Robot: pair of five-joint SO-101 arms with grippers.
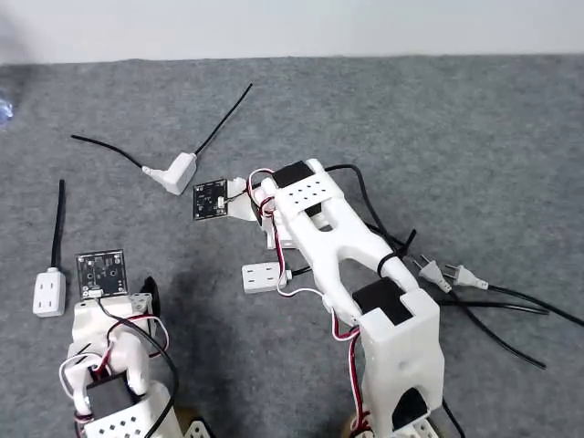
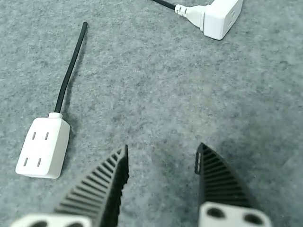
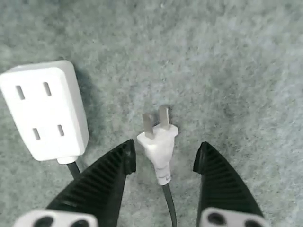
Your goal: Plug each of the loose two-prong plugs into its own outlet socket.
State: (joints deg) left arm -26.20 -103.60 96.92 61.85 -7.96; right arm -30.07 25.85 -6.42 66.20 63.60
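Observation:
A white two-prong plug (image 3: 158, 142) lies flat on the grey carpet between the spread fingers of my right gripper (image 3: 166, 145), prongs pointing away from it; the gripper is open and not gripping it. Beside this plug lies a white outlet socket (image 3: 45, 111), seen in the high view as the centre socket (image 1: 265, 276) next to the right arm (image 1: 328, 233). My left gripper (image 2: 162, 150) is open above bare carpet, close to the left outlet socket (image 2: 42, 146) (image 1: 48, 292). A third socket (image 1: 173, 172) (image 2: 218, 16) lies farther back. Two loose plugs (image 1: 429, 269) (image 1: 461, 276) rest right of the right arm.
Black cords run from the sockets (image 1: 58, 219) and trail off to the right from the plugs (image 1: 520, 315). The grey carpet (image 1: 456, 137) covers the whole table, with open room at the back right. The left arm (image 1: 109, 365) sits at the front left.

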